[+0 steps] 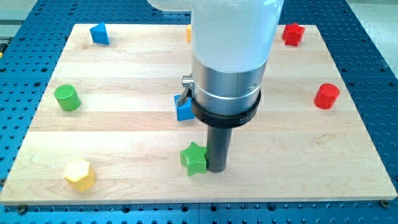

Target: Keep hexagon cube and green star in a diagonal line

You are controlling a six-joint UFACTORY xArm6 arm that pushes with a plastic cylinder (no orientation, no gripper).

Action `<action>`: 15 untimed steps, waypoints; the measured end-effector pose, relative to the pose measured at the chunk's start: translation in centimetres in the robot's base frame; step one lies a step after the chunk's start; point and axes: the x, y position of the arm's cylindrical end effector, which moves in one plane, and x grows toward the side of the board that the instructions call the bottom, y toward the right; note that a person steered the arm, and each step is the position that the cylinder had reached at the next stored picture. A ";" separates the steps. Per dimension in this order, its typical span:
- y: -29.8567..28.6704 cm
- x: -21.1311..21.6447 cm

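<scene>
While my tip (pixel 217 169) is resting on the wooden board (pixel 124 130), it is sitting just right of the green star (pixel 194 159), apparently touching it. The yellow hexagon (pixel 79 174) is lying well apart, toward the view's bottom left. No jaws exist.

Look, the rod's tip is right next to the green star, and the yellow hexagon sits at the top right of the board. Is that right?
Not quite. The camera view shows the yellow hexagon at the board's bottom left, not the top right. The rest holds: my tip sits right beside the green star, on its right.
</scene>
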 end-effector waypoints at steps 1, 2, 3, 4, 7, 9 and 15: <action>-1.5 -2.9; -4.6 -4.5; -6.3 -6.1; -7.6 -7.2; -14.7 -8.6; -3.5 -9.4; 19.0 -1.2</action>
